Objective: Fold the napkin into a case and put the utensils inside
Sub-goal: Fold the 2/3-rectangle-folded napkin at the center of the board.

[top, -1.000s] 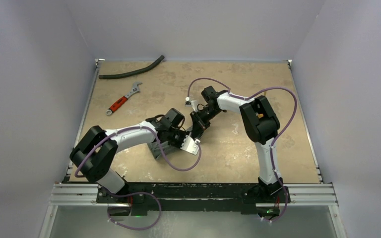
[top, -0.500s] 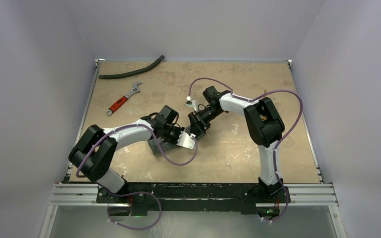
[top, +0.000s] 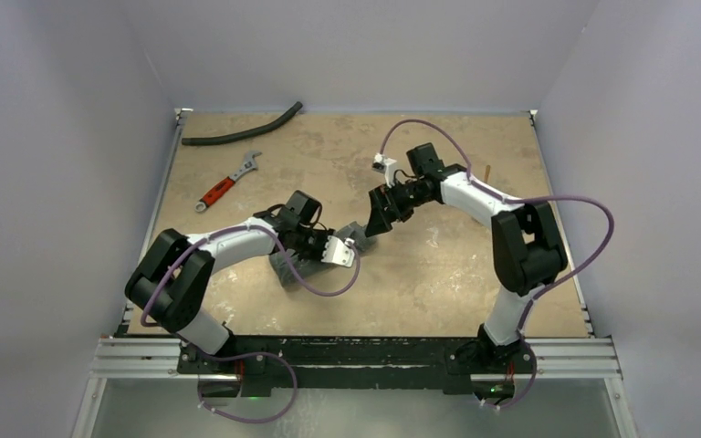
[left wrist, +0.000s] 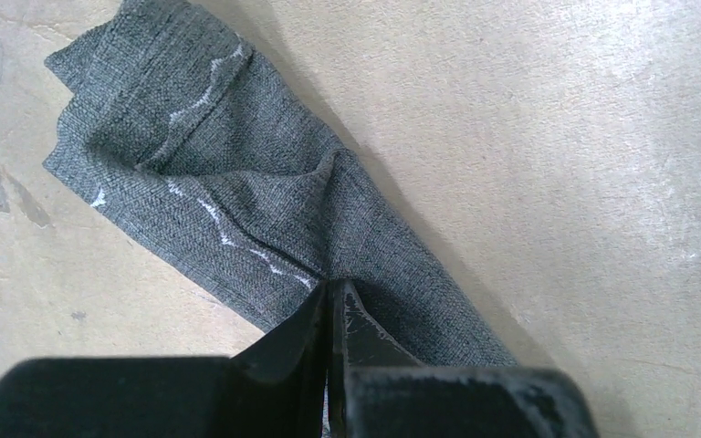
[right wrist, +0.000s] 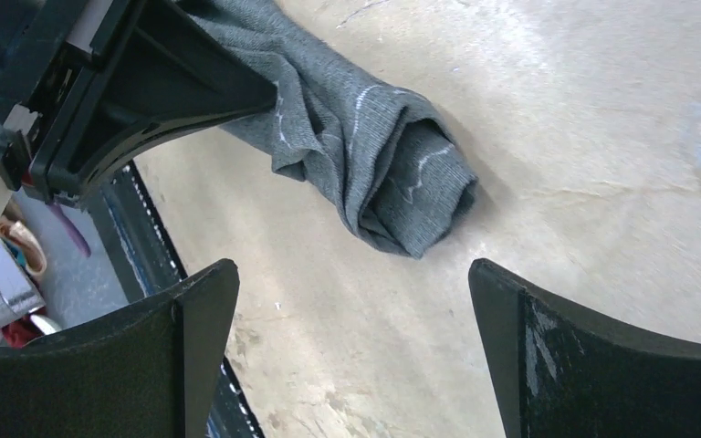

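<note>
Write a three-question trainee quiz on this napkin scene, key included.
1. True or false: the right jaws are shut on the napkin.
2. What do the left jaws pinch? A) the red-handled wrench B) the napkin C) the black hose
3. Fill in: the free end of the napkin rests on the ___.
Key: 1 false, they stand wide open and clear of it; 2 B; 3 table.

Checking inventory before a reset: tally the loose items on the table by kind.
Grey napkin: 1
Red-handled wrench: 1
Black hose: 1
Thin tan piece: 1
Total: 4
</note>
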